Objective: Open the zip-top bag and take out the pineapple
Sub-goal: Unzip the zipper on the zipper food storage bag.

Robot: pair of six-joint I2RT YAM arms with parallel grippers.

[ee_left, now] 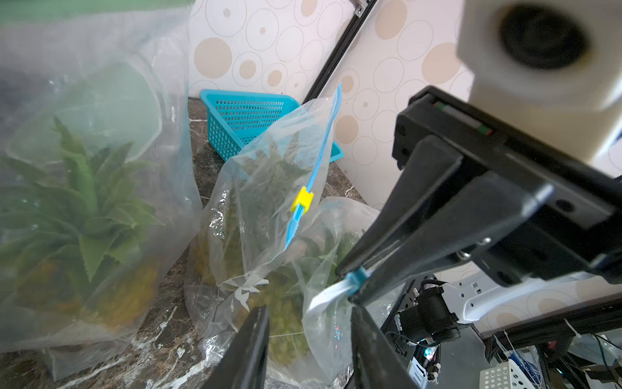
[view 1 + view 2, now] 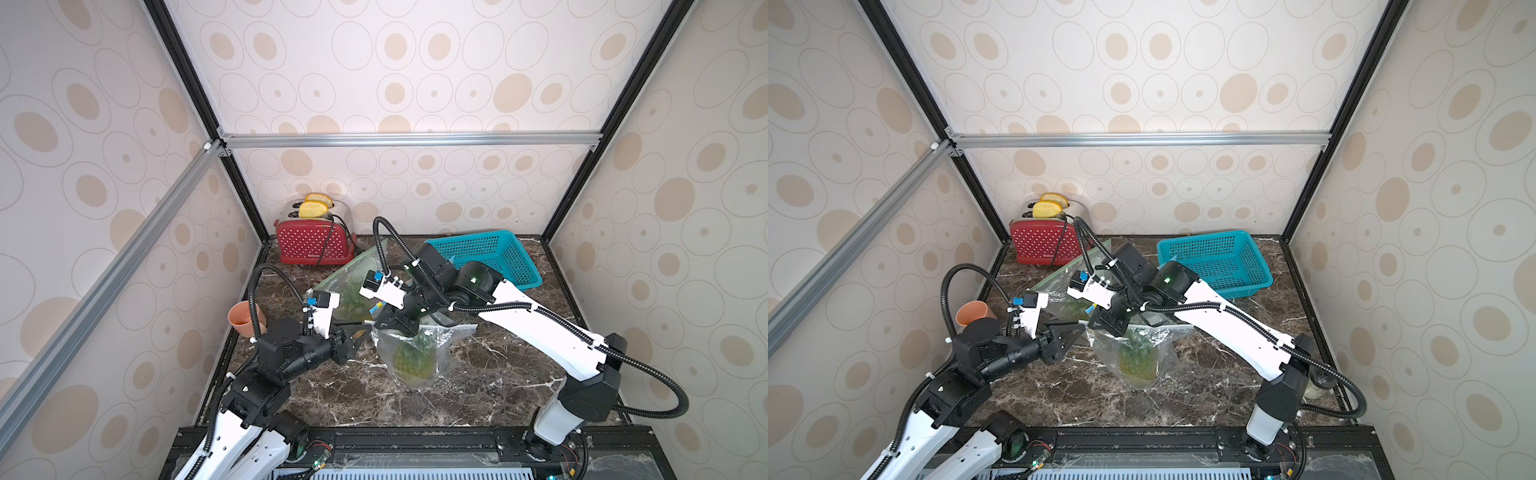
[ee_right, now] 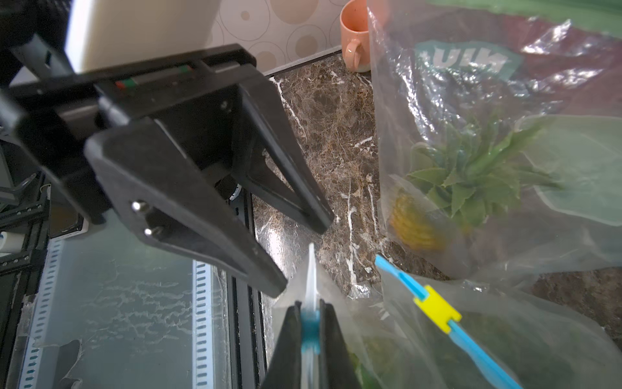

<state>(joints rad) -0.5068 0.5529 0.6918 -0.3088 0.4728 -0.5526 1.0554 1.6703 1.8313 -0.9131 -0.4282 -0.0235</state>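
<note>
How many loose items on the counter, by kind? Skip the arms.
Zip-top bags: 2 (near, far)
Pineapples, bagged: 2 (near, far)
Toaster: 1
Toast slices: 2
Basket: 1
Mug: 1
Total: 9
Pale thing behind right arm's base: unclear, uncounted.

Right claw (image 3: 311,307) pinches the zip-top bag (image 3: 397,340) — left claw (image 3: 301,257) gapes beside.

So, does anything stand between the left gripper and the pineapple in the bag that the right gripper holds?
Yes: the clear wall of the zip-top bag. The left gripper is open, outside the bag, beside the corner that the right gripper clamps. The pineapple lies inside; the yellow slider sits partway along the zip.
</note>
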